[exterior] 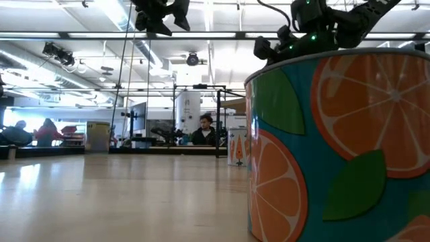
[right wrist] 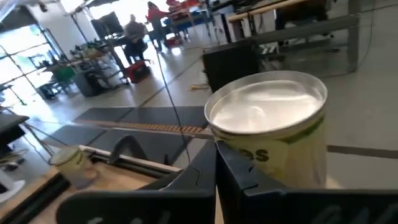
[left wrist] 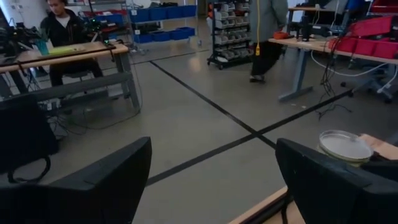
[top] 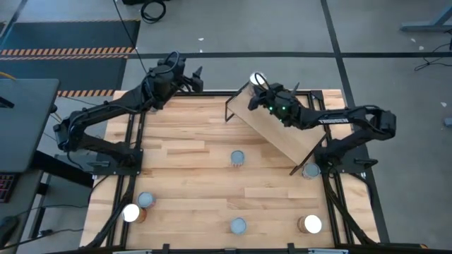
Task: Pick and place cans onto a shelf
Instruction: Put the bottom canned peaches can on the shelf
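Orange-printed can [exterior: 342,148] nearest low camera, on table. One can [top: 258,78] at shelf [top: 279,127] far end, next to closed right gripper [top: 263,90]; six remaining on tabletop. Left gripper [top: 192,77] spread, empty, beyond table's far edge.

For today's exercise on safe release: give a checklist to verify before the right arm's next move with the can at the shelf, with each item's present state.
1. Right gripper at the shelf's far end: ok.
2. Can upright at the right gripper: ok.
3. Can's base resting on the shelf: cannot tell.
4. Fingers' grip on the can: none.
5. Left gripper away from the shelf, past the table's far edge: ok.
6. Remaining cans, such as the middle one, on the table: ok.
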Robot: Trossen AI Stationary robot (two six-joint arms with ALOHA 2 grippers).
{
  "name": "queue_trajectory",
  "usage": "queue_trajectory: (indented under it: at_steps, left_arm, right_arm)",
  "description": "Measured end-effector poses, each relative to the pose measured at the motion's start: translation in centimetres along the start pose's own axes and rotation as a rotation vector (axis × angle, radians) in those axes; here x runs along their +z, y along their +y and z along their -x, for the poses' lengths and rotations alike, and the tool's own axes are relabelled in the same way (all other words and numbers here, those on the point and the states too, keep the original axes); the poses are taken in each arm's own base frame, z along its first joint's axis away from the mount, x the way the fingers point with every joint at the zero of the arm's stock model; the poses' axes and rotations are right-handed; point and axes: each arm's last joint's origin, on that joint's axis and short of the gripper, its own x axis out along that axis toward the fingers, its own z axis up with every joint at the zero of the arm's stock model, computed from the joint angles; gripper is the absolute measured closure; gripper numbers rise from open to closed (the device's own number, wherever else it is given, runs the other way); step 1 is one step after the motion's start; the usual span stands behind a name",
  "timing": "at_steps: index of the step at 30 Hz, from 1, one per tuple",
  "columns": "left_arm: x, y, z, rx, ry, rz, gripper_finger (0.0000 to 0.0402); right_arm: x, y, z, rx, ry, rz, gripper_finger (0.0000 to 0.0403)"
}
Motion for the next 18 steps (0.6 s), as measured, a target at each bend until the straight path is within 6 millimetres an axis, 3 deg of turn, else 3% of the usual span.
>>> queue_trajectory:
  at_steps: [5, 8, 14, 18]
  left_arm:
    - [0.0, 0.2, -0.2, -0.019, 0.000, 0.015, 0.0054]
    - [0.3, 0.5, -0.3, -0.066, -0.016, 0.043, 0.0054]
    - [1.4, 1.0, -0.7, -0.224, -0.103, 0.124, 0.0054]
    - [2.7, 1.2, -0.6, -0.277, -0.222, 0.229, 0.0054]
  right_arm:
    - [2.1, 0.2, 1.3, 0.081, -0.005, -0.052, 0.0398]
    - [4.4, 0.2, 0.9, 0.013, 0.095, -0.062, 0.0400]
    - [9.7, 1.0, -2.0, -0.002, 0.262, 0.028, 0.0400]
    - [10.1, 0.3, -4.5, -0.073, 0.383, 0.046, 0.0400]
